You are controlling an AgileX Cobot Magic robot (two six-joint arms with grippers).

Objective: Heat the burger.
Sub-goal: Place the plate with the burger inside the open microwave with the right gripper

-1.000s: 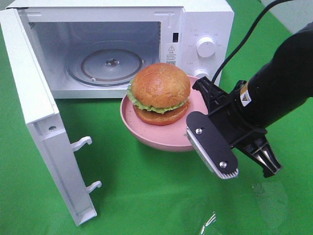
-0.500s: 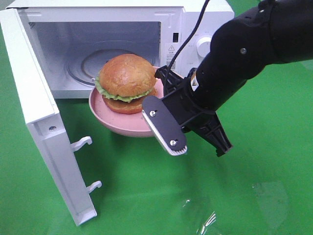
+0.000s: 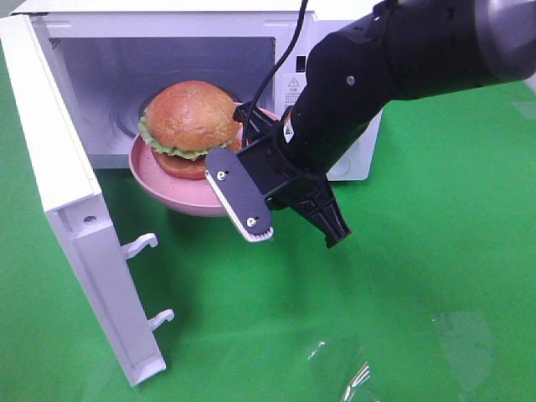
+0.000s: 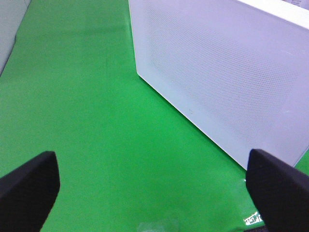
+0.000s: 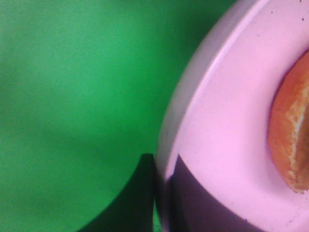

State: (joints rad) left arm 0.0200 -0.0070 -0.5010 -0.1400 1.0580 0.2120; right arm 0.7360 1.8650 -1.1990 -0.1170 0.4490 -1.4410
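**Burger** – domed brown bun with a green lettuce edge, centre-left in the upper half of the exterior high frame. It sits on the pink plate at the mouth of the microwave cavity. In the right wrist view only a brown sliver of bun shows, at the right edge.

**Pink plate** – round and wider than the burger. Its far side is level with the cavity opening and its near side lies over the green counter. Whether it rests on anything cannot be told.

**Right end effector** – black, centre of frame, reaching in from the upper right. It is clamped on the plate's near right rim, and the right wrist view shows a dark finger on each side of that rim.

**Left end effector** – fingers spread wide with nothing between them, above bare green counter.

**Microwave** – white, along the top of the frame. Its door is swung open at the left edge.

**White panel** – finely perforated, upper right of the left wrist view.
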